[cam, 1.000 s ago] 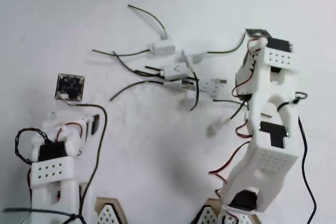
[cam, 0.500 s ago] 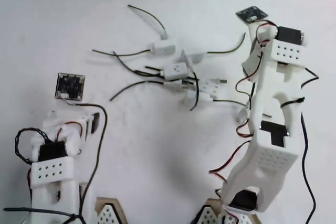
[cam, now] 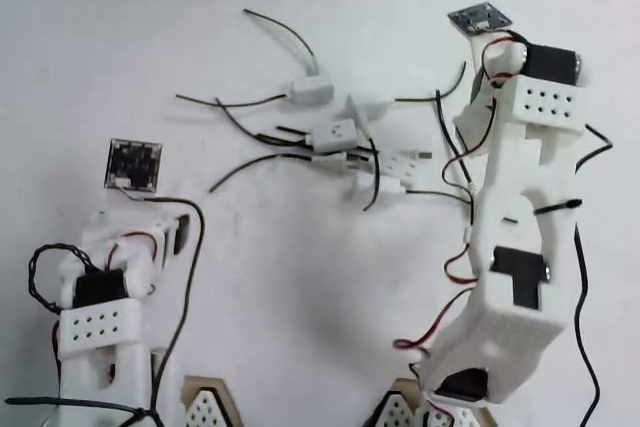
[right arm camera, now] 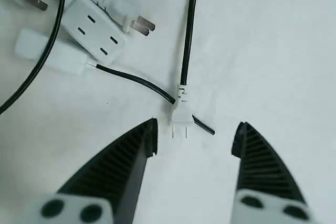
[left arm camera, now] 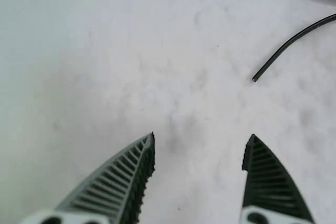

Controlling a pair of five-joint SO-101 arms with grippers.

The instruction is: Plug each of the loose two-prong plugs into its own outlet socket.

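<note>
In the right wrist view my right gripper (right arm camera: 194, 135) is open just above the table. A small white two-prong plug (right arm camera: 179, 114) lies between its fingertips, untouched, its black cord (right arm camera: 190, 30) trailing away. Beyond it sits a white outlet socket block (right arm camera: 94, 30) with a plug's prongs (right arm camera: 142, 24) beside it. From above, several white sockets and plugs (cam: 335, 133) with black cords lie tangled mid-table, and the right arm (cam: 520, 127) stretches along their right side. My left gripper (left arm camera: 201, 139) is open over bare table, a loose cord end (left arm camera: 254, 78) ahead of it.
The left arm (cam: 100, 287) stays folded at the front left, beside a small dark square board (cam: 133, 165). Red and black arm wires (cam: 455, 267) hang off the right arm. White tabletop stretches between the two arms.
The right arm has stretched farther toward the back of the table. A small white plug slid from mid-table rightward under that arm. The left arm has not moved.
</note>
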